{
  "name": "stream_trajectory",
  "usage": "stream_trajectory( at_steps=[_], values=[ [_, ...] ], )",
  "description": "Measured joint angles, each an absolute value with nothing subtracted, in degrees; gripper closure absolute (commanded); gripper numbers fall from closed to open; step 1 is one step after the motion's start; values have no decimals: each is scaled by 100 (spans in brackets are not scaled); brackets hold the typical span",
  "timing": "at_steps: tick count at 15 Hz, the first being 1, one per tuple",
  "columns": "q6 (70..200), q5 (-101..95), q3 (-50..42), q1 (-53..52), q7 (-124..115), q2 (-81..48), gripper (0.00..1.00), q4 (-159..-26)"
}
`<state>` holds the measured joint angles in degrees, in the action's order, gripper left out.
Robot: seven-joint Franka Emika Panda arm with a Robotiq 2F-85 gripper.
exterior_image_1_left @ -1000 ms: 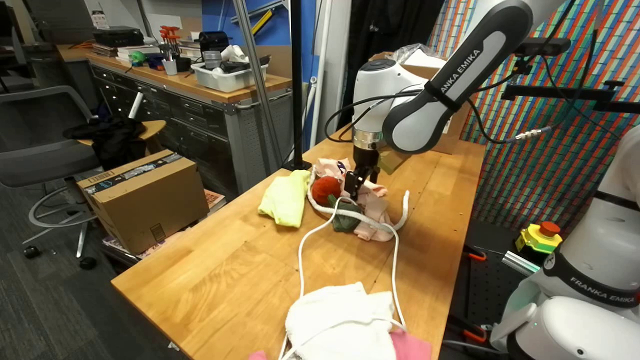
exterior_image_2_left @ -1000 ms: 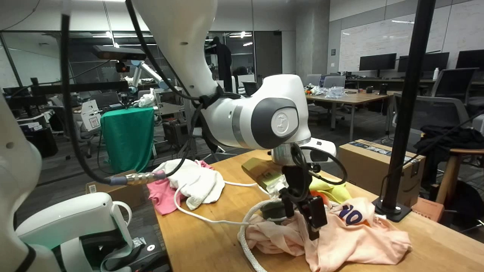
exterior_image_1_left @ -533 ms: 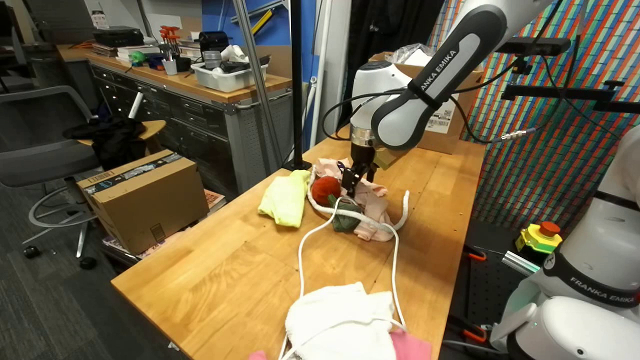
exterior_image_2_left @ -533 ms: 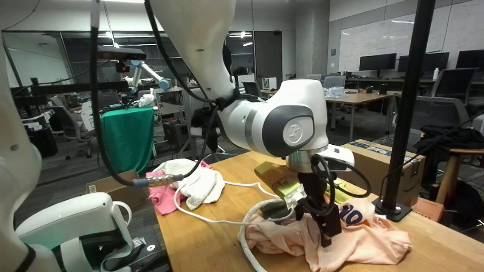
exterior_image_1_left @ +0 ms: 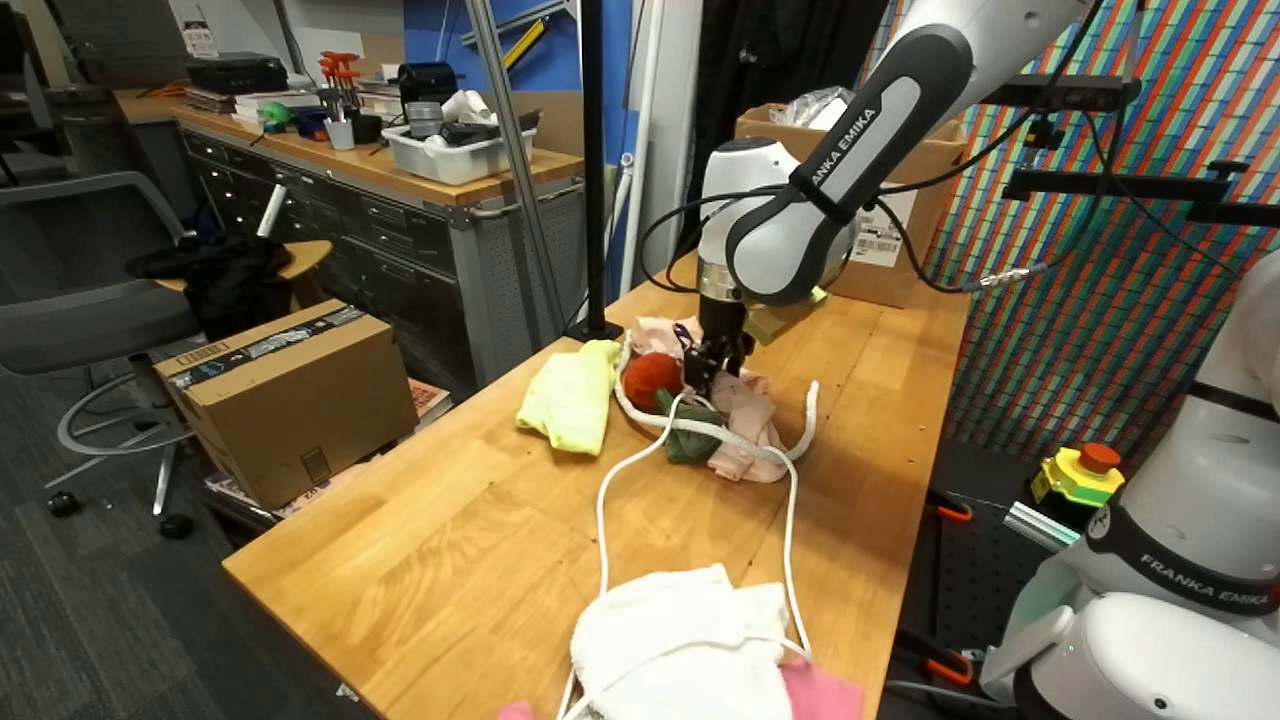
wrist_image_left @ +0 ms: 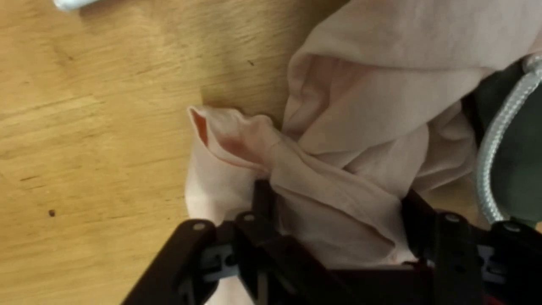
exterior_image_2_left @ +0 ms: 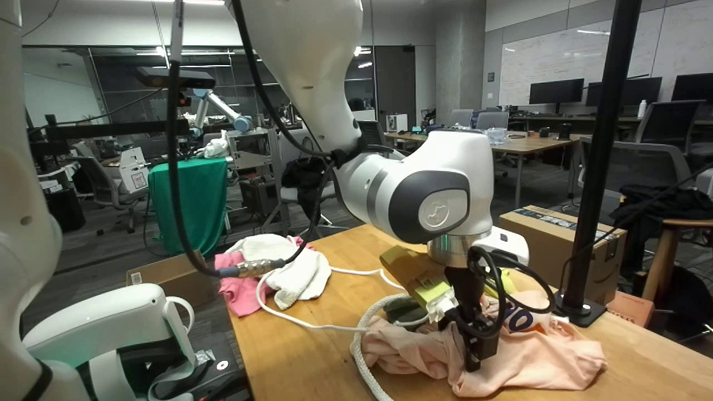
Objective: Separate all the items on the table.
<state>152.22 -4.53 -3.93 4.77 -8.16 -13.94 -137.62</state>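
Exterior view: pinkish-beige cloth (exterior_image_2_left: 543, 362) lies w/ long axis approx. L-R, part btwn fingers (wrist_image_left: 417, 216) that stand apart.

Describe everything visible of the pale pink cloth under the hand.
The pale pink cloth looks thin and soft, with a dark blue print only partly in view. It lies crumpled on the wooden table, a cuff-like opening showing in the wrist view. The white rope crosses over one end. The open hand straddles a fold, apparently touching it; no firm grip shows.
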Motion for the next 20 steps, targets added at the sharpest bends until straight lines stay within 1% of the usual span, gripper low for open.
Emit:
stream_trajectory(
  at_steps=[1, 3, 4, 6, 7, 8, 13, 20],
  values=[
    [15222, -442, -395, 480, -795, -1393, 66, -13750],
    [15222, -440, -420, 482, -770, -1374, 80, -13723],
    [15222, -440, -440, 484, -764, -1352, 88, -13715],
    [15223, -440, -499, 497, -753, -1285, 94, -13705],
    [15225, -440, -537, 504, -751, -1242, 94, -13703],
    [15227, -440, -580, 508, -751, -1196, 91, -13702],
    [15383, -756, -873, 512, -845, -998, 91, -13699],
    [15987, -2661, -1561, 499, -2478, -646, 91, -13511]
  ],
)
